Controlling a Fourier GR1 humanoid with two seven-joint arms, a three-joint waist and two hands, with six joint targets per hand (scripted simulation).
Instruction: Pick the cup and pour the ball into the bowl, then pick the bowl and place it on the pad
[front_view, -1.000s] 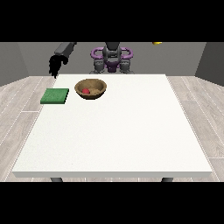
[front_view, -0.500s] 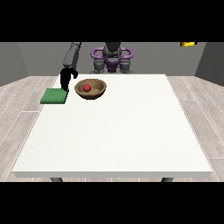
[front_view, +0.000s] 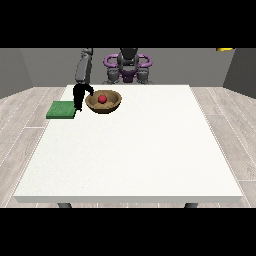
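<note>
One bowl, one ball, one pad and one visible hand occupy the far corner of a single white counter, at the view's left. The bowl is round and shallow, with a brown, wood-like surface, and stands upright on the counter. The ball, a small smooth red sphere, lies inside the bowl near its centre. The pad is a flat green rectangle lying on the counter just to the view's left of the bowl, near the counter's edge. The black hand, at the view's left, hangs from a grey arm and sits between the pad and the bowl, close against the bowl's rim on the side facing the pad; whether it touches the rim cannot be told, nor whether its fingers are wide, narrow or closed on anything. Beyond the bowl stands the robot's torso, dark grey with purple rings. The counter top is matte, plain and rectangular.
</note>
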